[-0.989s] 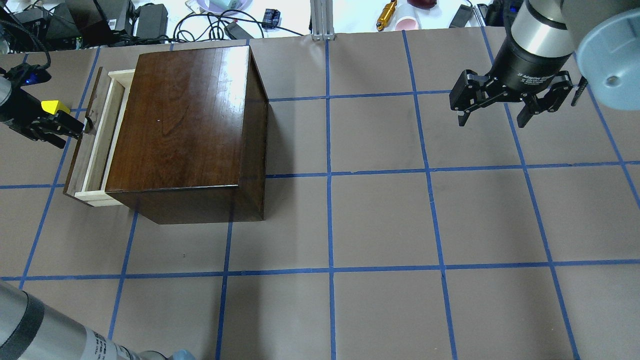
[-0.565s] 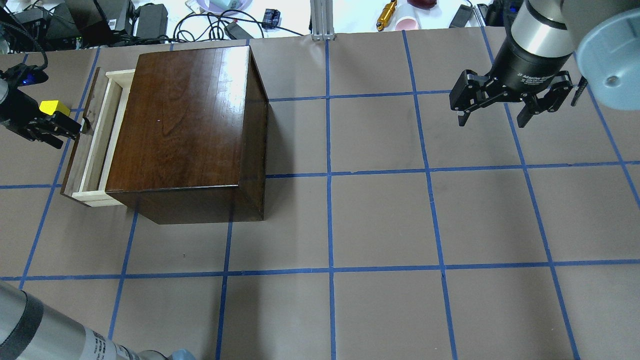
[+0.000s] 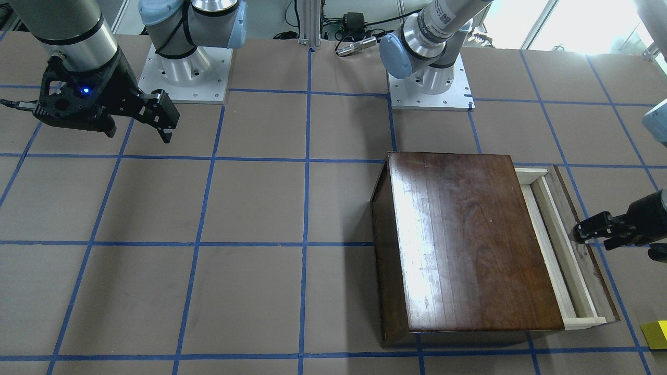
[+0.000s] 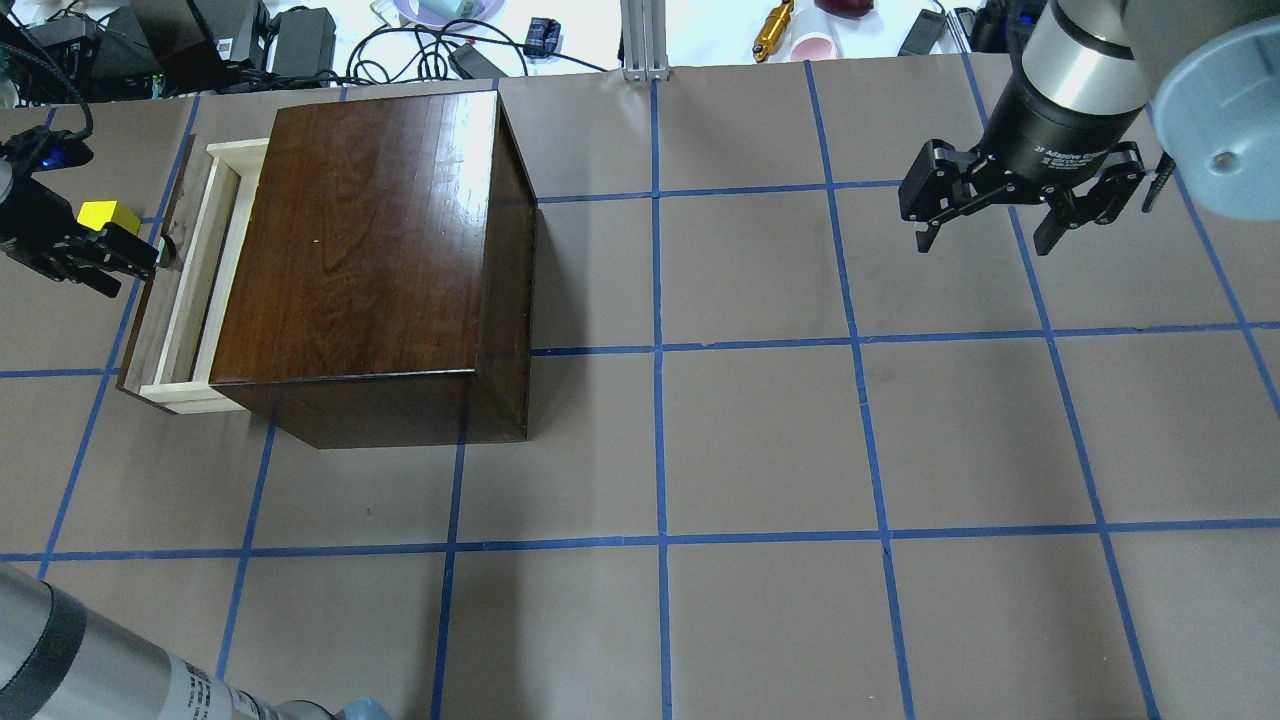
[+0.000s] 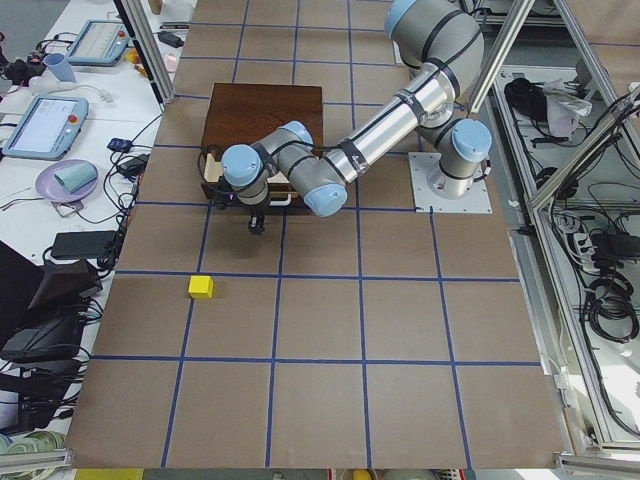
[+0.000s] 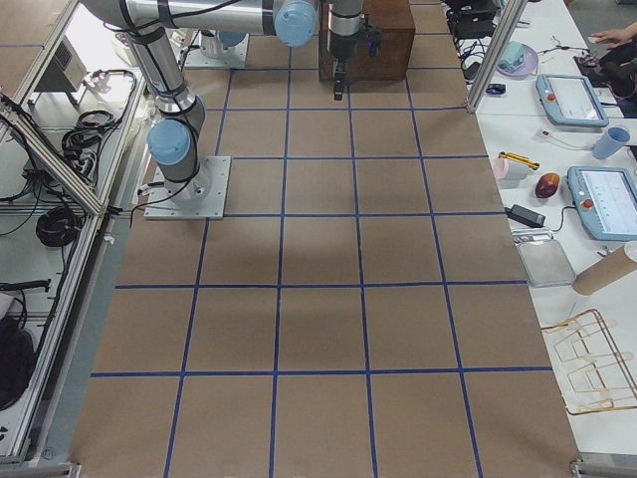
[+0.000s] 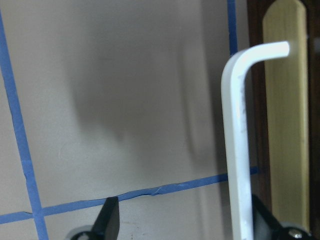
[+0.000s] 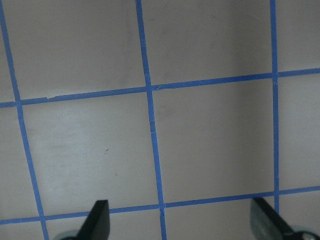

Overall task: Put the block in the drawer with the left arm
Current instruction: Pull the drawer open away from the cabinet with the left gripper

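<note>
drawer (image 4: pixel 188 295) slid further out | left tool (image 4: pixel 150 262) wide around pull (image 7: pixel 235 130) | block (image 4: pixel 108 214) apart from it

The word "Adaptive" is partly legible in white lettering on the black cylindrical body above the black two-finger right gripper (image 4: pixel 985 232).

I see my left arm (image 5: pixel 372 125) stretched toward the dark wooden box (image 5: pixel 262 115), its tool (image 5: pixel 256 222) low at the box's near face. The yellow block (image 5: pixel 201 287) lies on the desk (image 5: pixel 400 350), apart from both.
</note>
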Robot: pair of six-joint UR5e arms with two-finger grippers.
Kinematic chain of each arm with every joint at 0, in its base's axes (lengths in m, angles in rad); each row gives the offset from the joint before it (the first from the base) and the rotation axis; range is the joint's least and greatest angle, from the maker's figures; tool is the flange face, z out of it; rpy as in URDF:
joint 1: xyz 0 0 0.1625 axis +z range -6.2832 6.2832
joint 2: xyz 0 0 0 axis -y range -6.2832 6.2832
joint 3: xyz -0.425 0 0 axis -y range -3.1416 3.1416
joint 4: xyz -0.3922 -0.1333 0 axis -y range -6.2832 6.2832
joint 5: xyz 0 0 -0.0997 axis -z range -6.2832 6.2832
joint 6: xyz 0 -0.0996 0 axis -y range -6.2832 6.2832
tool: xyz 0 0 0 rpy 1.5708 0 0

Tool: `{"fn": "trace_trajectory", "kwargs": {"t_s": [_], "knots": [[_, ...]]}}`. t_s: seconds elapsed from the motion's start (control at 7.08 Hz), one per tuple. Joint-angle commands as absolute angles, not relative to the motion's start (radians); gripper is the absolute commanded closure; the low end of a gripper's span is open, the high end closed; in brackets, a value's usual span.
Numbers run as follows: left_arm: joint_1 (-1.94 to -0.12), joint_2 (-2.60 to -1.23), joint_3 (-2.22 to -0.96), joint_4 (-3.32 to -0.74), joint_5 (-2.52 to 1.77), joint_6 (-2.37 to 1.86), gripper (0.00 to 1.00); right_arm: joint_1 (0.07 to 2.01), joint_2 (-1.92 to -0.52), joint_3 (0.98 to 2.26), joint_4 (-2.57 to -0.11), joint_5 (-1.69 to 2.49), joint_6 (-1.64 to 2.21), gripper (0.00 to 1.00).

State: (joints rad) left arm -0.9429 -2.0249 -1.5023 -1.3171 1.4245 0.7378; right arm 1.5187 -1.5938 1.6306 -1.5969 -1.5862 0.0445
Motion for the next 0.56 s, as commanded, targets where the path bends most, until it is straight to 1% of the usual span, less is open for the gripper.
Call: {"fn": "trace_trajectory", "kwargs": {"t_s": [0.0,0.42], "knots": [[-0.942,-2.023,-1.496,-1.316,1.427,0.738,0.13,1.519,-1.594,1.631,-1.597,-1.586,0.044,0.00],[-0.942,-2.025,-1.482,-1.318,1.448,0.746,0.13,1.519,-1.594,1.631,-1.597,-1.588,0.044,0.00]]}}
